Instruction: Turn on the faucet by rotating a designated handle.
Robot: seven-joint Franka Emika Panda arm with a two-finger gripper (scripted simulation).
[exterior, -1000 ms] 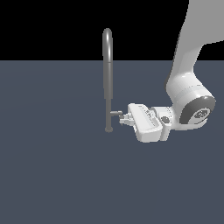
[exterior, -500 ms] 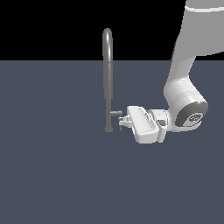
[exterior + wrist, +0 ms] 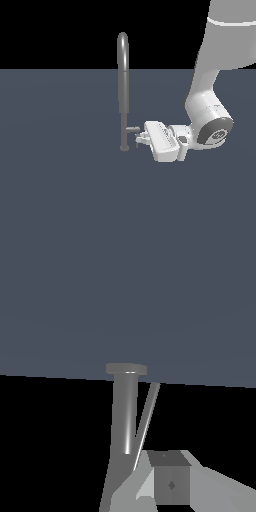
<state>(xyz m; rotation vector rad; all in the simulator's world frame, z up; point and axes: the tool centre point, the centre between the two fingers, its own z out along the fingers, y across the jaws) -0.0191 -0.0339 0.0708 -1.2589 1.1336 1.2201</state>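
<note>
Grey metal faucet (image 3: 122, 90), grey handle (image 3: 133, 130), white arm (image 3: 210, 95), plain slate-blue floor (image 3: 65, 200), black backdrop (image 3: 55, 30)

This is looking like a bare simulated test scene, not any real room: a flat, featureless slate-blue floor (image 3: 60, 200) is running to a straight horizon under plain black. The lone faucet (image 3: 123, 90) and white robot arm (image 3: 210, 100) are showing smooth rendered surfaces.

Faucet (image 3: 122, 90): tall slim grey pipe, hooked gooseneck top, upright, small round base, centre-left of exterior frame. Handle (image 3: 134, 134): short horizontal stub low on pipe's right side, thin rod dropping from its end.
</note>
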